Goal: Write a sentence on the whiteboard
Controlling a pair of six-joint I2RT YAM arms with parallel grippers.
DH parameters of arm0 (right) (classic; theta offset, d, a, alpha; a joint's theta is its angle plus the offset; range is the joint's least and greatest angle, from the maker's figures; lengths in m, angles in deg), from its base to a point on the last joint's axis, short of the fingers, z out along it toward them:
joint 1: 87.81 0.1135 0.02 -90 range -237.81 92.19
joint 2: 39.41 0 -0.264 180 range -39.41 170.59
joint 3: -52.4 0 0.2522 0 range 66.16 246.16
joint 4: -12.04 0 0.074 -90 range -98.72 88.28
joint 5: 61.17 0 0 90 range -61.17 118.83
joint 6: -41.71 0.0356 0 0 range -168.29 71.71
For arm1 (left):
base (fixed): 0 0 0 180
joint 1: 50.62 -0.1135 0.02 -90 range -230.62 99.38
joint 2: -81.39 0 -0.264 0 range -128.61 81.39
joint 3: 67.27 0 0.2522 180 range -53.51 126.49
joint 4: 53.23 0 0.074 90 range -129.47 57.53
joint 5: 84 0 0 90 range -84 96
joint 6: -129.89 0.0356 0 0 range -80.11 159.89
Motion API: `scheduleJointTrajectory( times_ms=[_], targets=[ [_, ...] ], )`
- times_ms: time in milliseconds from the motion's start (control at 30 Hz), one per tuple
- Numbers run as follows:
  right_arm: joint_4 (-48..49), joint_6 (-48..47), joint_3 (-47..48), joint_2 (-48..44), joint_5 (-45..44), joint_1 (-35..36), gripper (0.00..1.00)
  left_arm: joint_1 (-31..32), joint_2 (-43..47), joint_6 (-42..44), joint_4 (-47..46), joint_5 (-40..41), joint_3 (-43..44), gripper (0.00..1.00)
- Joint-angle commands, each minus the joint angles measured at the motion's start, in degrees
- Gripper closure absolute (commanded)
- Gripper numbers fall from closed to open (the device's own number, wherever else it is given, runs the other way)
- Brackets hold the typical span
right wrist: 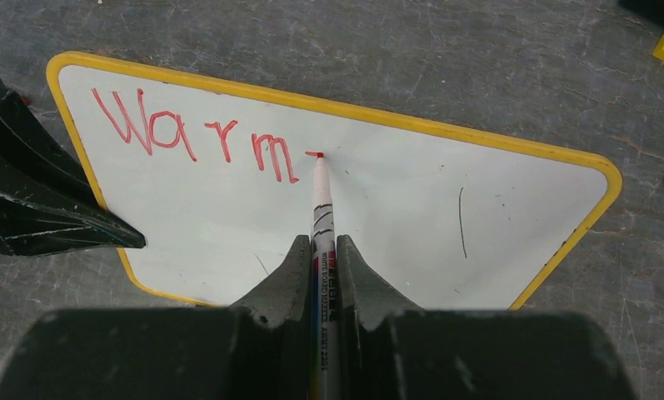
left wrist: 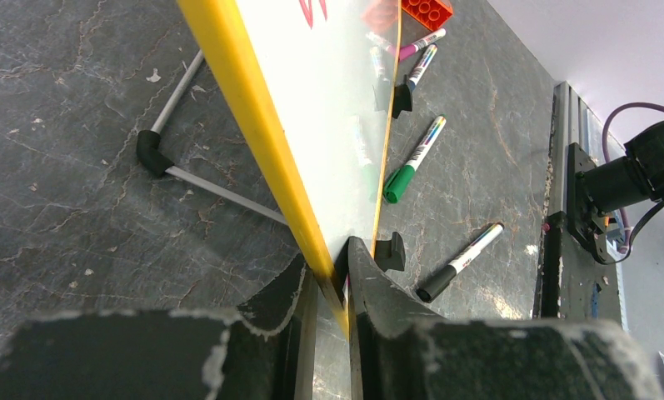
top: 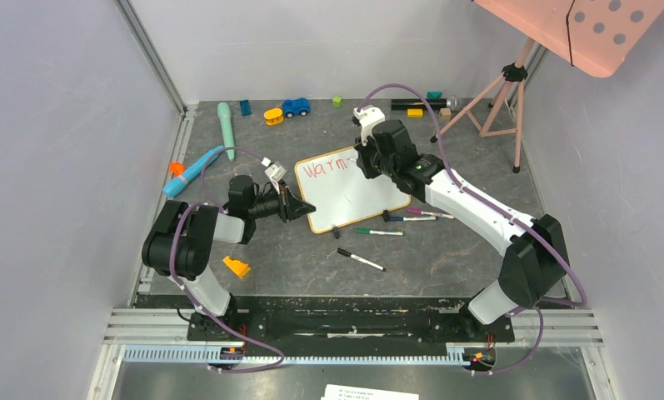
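Note:
The whiteboard [top: 353,196] lies tilted in the middle of the table, white with a thin yellowish frame. The red letters "Warm" [right wrist: 195,137] and a short dash are written on its top line; they also show in the top view [top: 328,167]. My right gripper [right wrist: 320,242] is shut on a red marker [right wrist: 321,200], whose tip touches the whiteboard [right wrist: 411,225] just right of the "m". In the top view the right gripper [top: 368,162] is over the board's upper right. My left gripper [left wrist: 332,262] is shut on the whiteboard's frame [left wrist: 253,108] at its left edge.
A green marker [top: 378,232], a black marker [top: 361,259] and two more markers [top: 416,217] lie just in front of the board. An orange wedge [top: 237,267] sits near the left arm. Toys line the back, among them a blue car [top: 296,107]. A pink dotted panel [top: 578,25] stands on a tripod at the back right.

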Motion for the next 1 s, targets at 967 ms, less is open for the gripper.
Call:
scheduleJointTrajectory(
  times_ms=[967],
  targets=[
    [4.51,1.80,1.55,-1.64,4.90,-1.60,1.00,-0.31,-0.09,3.22,-0.21,4.28,0.86,0.92]
  ],
)
